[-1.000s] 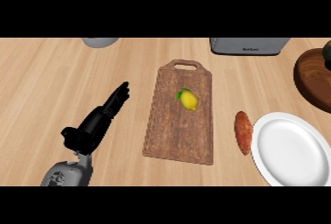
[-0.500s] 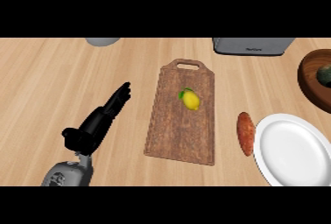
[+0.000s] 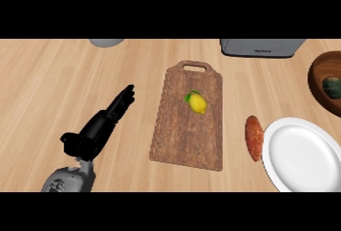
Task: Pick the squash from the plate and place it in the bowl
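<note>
Head view. Left hand (image 3: pixel 93 131) lies over the wooden desk (image 3: pixel 60 76) at about 8 o'clock, forearm entering from the lower edge. Its fingers (image 3: pixel 122 101) are straight and pressed together, pointing toward 1 o'clock, holding nothing. Right hand not seen.

Cutting board (image 3: pixel 180 131) stands at centre, long axis running 12 to 6 o'clock with a slight lean, handle slot at 12. A lemon (image 3: pixel 197 102) with a green leaf rests on its upper half.

White plate (image 3: pixel 303 155) at 4 o'clock is cut off by the right and lower edges. A reddish-brown oblong item (image 3: pixel 254 138) lies on the desk at the plate's left rim, between plate and board; whether it touches the rim cannot be told. Its long axis runs roughly 12 to 6 o'clock.

Dark wooden bowl (image 3: pixel 318 85) at 2 o'clock is cut by the right edge. A dark green squash (image 3: pixel 332 87) sits inside it, only partly in view, so its long axis cannot be told.

Grey appliance (image 3: pixel 261 47) at 1 o'clock and a grey round object (image 3: pixel 106 42) at 11 o'clock sit at the far edge.

Open desk: a wide bare stretch left of the board, around the hand, and a narrower strip between board and bowl
</note>
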`<action>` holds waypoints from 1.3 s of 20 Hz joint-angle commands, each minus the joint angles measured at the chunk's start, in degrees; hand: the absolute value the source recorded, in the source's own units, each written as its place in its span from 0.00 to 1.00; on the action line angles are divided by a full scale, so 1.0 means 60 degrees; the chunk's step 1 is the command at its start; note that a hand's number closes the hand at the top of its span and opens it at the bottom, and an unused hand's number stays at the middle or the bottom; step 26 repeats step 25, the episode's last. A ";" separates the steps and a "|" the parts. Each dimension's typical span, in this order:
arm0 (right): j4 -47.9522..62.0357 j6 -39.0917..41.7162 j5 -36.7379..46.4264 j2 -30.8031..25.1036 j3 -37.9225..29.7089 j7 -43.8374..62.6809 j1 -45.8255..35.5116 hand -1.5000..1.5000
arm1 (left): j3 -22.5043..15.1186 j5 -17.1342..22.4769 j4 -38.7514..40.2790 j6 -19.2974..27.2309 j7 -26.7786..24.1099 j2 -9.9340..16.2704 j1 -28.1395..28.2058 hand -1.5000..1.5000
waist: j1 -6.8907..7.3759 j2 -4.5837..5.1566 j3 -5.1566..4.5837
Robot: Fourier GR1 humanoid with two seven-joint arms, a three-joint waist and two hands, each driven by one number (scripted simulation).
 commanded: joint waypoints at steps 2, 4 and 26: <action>-0.0063 -0.0783 -0.1098 -0.0544 -0.1232 -0.0359 -0.0040 0.00 | 0.0297 0.0079 0.0206 0.0068 -0.0178 0.0011 -0.0182 0.50 | -0.0149 -0.0011 -0.0002; 0.0020 -0.0457 -0.1447 -0.0881 -0.1567 -0.0149 -0.0335 0.00 | 0.0254 0.0033 0.0299 -0.0143 -0.0280 0.0184 -0.0135 0.50 | -0.0144 -0.0033 -0.0010; 0.0869 0.3311 -0.5054 -0.3311 -0.4812 -0.3941 0.5054 0.00 | 0.0191 -0.0032 -0.0681 0.0024 0.0294 0.0084 0.0554 0.50 | -0.0397 -0.0148 -0.0005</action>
